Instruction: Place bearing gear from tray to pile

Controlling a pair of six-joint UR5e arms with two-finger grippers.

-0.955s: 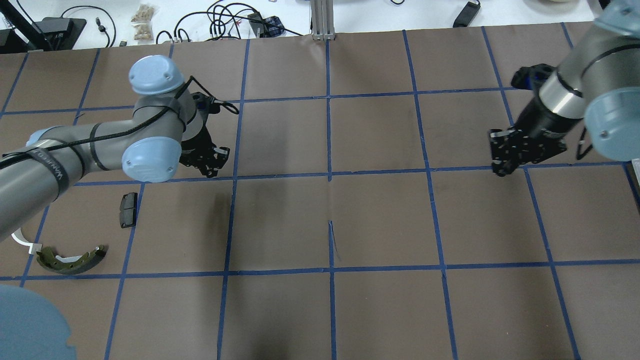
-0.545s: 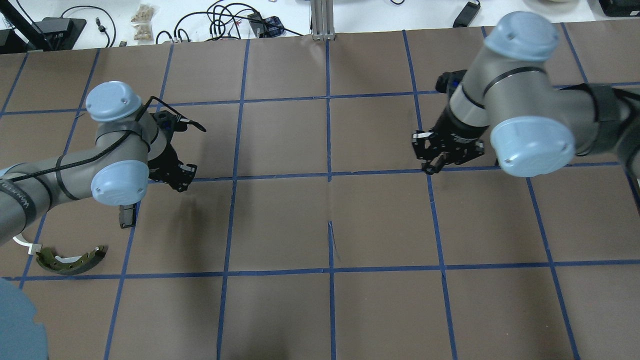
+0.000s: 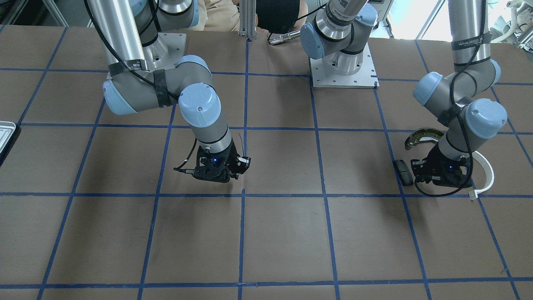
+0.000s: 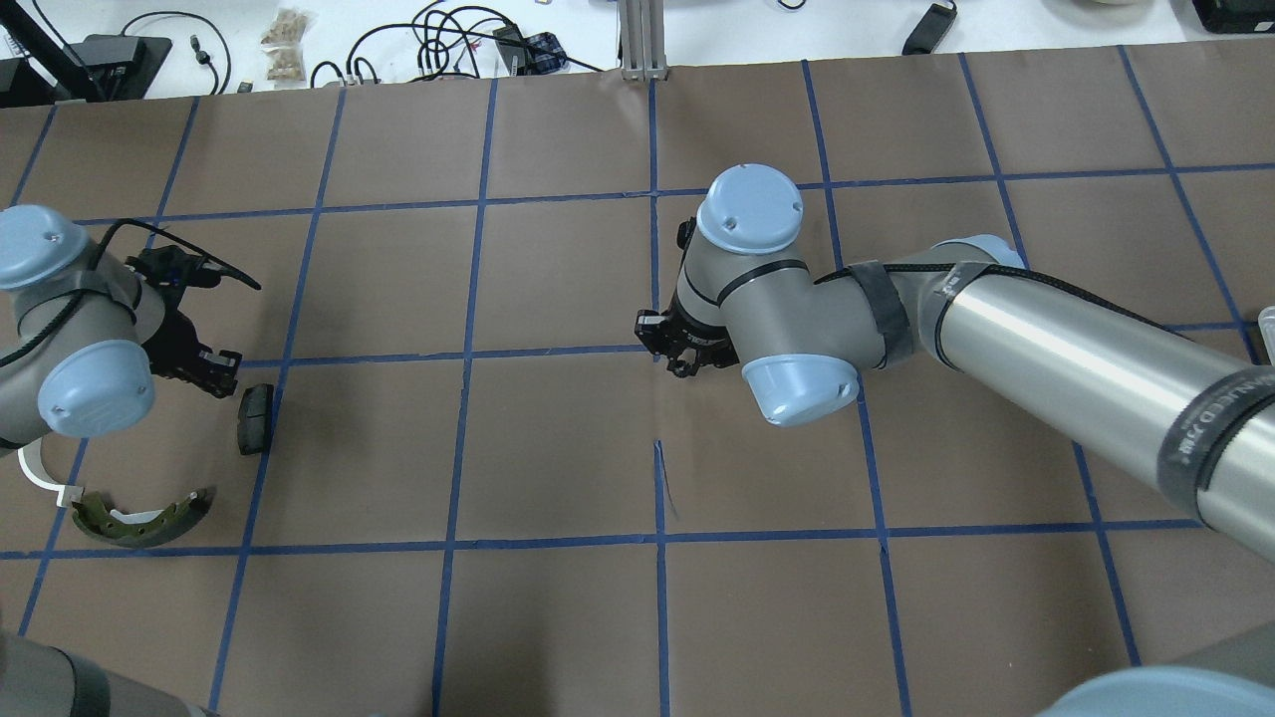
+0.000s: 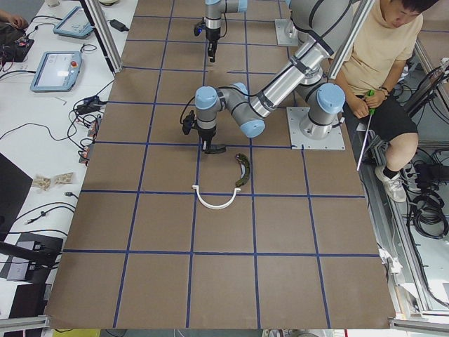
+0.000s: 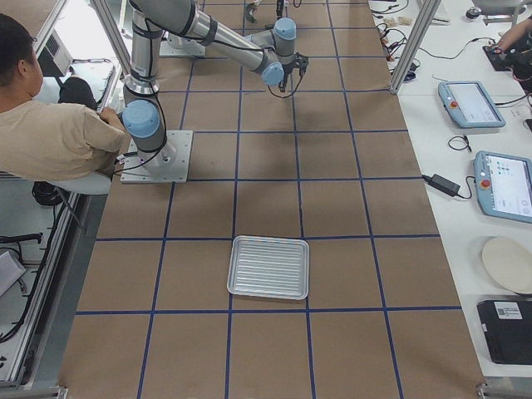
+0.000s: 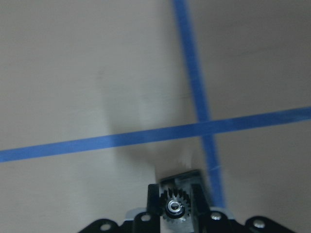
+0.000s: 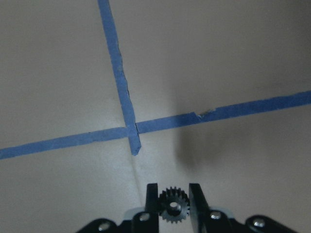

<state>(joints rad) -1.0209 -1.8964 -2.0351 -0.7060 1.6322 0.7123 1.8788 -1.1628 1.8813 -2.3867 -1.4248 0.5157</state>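
My left gripper [image 4: 221,370] is shut on a small black bearing gear [image 7: 174,208], just above the table beside the pile. The pile holds a black pad [image 4: 254,418], an olive brake shoe [image 4: 139,520] and a white arc [image 3: 487,175]. My right gripper [image 4: 677,358] is shut on a second bearing gear [image 8: 174,207], low over a tape crossing near the table's middle. The pale ribbed tray [image 6: 268,267] lies far to my right, and only its corner [image 3: 6,133] shows in the front view.
Brown table cover with a blue tape grid [image 4: 657,349]. Cables and boxes lie beyond the far edge [image 4: 448,45]. A person [image 5: 382,63] sits beside the robot's base. Tablets lie on the side bench [image 6: 499,183].
Both arms have swept to the left in the overhead view. The right gripper went from the table's right side to its middle. The left gripper went down to the black pad.
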